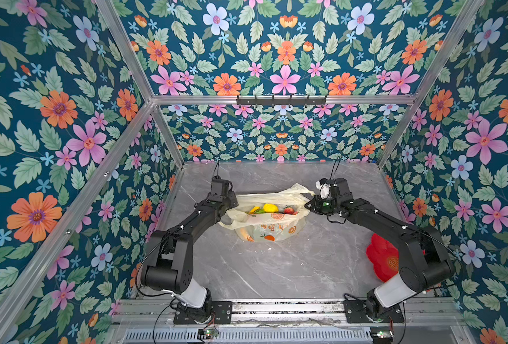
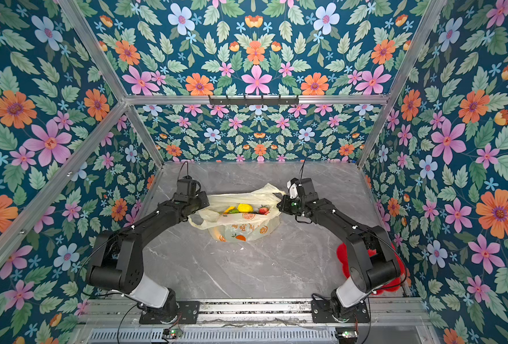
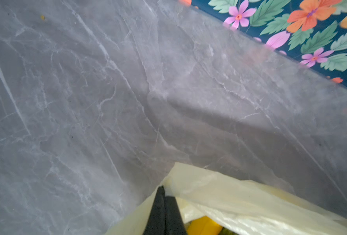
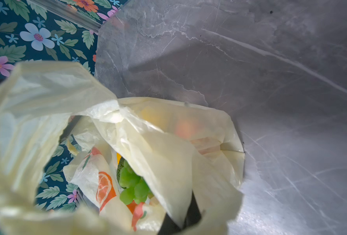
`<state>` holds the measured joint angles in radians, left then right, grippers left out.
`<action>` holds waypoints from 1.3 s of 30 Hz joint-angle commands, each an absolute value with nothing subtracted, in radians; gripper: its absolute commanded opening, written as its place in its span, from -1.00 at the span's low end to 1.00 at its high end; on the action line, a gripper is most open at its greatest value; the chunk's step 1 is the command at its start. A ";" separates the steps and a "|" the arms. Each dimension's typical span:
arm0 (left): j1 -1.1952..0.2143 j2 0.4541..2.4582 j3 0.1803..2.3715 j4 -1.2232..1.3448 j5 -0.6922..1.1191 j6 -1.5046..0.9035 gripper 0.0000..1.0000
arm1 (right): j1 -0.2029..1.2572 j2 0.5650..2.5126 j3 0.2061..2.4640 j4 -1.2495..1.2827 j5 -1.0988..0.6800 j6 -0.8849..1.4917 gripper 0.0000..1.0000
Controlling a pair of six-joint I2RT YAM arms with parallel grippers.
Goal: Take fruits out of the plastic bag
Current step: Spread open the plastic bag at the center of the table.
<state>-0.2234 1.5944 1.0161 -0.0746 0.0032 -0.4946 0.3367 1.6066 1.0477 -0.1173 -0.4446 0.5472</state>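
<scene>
Bag [image 1: 272,230] lies on the table [image 1: 276,274], toward the back, with its mouth held wide between the two arms. Left gripper [image 3: 164,190] is closed, pinching film at the rim on its side. Right gripper [image 1: 308,205] is closed on the opposite rim, with film draped over its fingers in the right wrist view. Fruits are inside: lemon [image 1: 270,207], banana [image 1: 254,209] and strawberry [image 1: 288,210] show at the mouth in both top views, and grapes [image 4: 134,187] sit deeper. None is out yet. Plate [image 1: 379,259] stands well apart, by the right arm's base.

Risks noted:
- Both grippers are occupied, so neither is free to pick. Releasing one rim would likely let the mouth collapse over the fruits.
- The film looks thin and slippery. Pulling the rims apart may tear it or slide it out of a pinch.
- Lifting the rims may raise the whole bag and tip the load, rolling round fruits across the table.
- A reach into the mouth may snag a loose handle or grab film along with a fruit.
- Grapes are partly under a fold, so access is judged poor.
</scene>
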 commanded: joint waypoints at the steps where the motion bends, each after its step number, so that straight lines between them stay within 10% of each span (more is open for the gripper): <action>1: -0.224 1.642 1.072 -0.036 0.055 -0.515 -1.00 | 0.342 1.640 1.095 -0.158 -0.461 0.521 -1.00; 9: -0.229 1.703 1.169 -0.151 -0.020 -0.490 -0.98 | 0.351 1.692 1.142 -0.206 -0.485 0.497 -1.00; 16: -0.344 1.564 1.153 -0.270 -0.154 -0.488 0.15 | 0.387 1.667 1.119 -0.203 -0.449 0.489 -1.00; 21: -0.412 1.449 1.101 -0.384 -0.299 -0.593 0.54 | 0.399 1.600 1.082 -0.177 -0.418 0.516 -1.00; 39: -0.479 1.514 0.945 -0.298 -0.216 -0.742 0.87 | 0.451 1.518 1.003 -0.146 -0.376 0.493 -1.00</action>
